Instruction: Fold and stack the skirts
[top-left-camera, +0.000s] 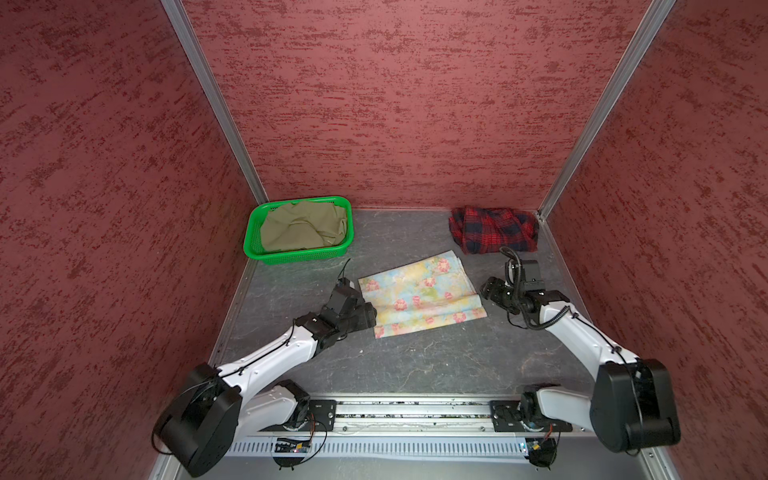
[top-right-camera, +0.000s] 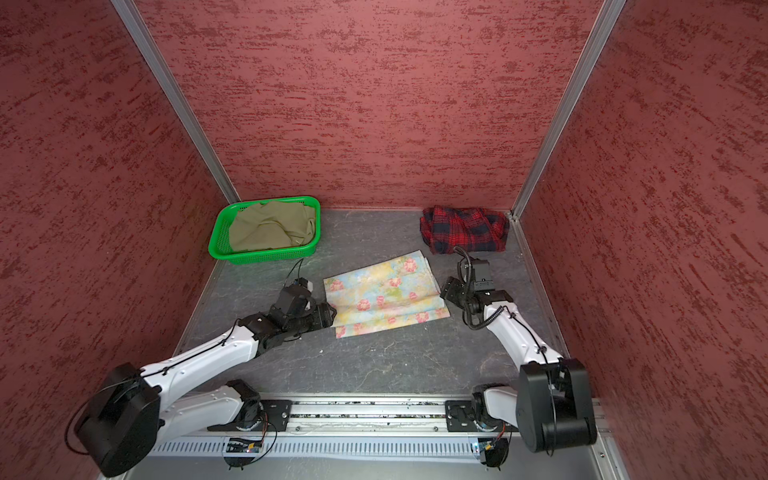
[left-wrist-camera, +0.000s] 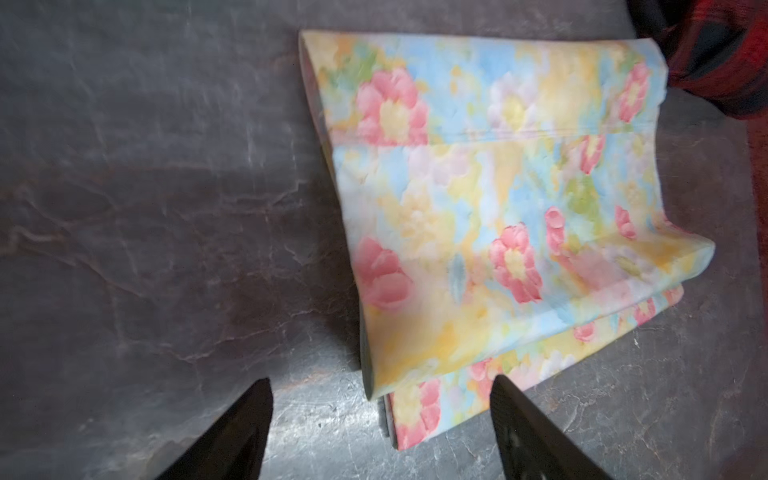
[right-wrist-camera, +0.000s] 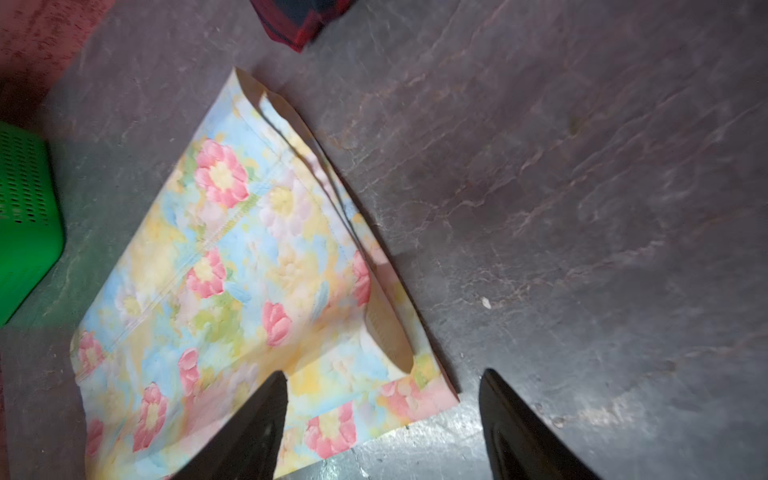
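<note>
The floral skirt (top-left-camera: 419, 297) lies on the table (top-left-camera: 415, 365), between my left gripper (top-left-camera: 371, 312) and my right gripper (top-left-camera: 486, 289). Behind it to the left stands the basket (top-left-camera: 299, 257) with the plain skirt (top-left-camera: 303, 226) in it. Behind to the right lies the plaid skirt (top-left-camera: 492, 230).

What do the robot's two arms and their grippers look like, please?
The left arm and right arm have glossy white shells joined by bulky black joint housings. Thin black cables run along the shells, and a ribbed black hose loops at the right wrist. The left gripper and right gripper are black, with tapered, wedge-shaped fingers.
</note>
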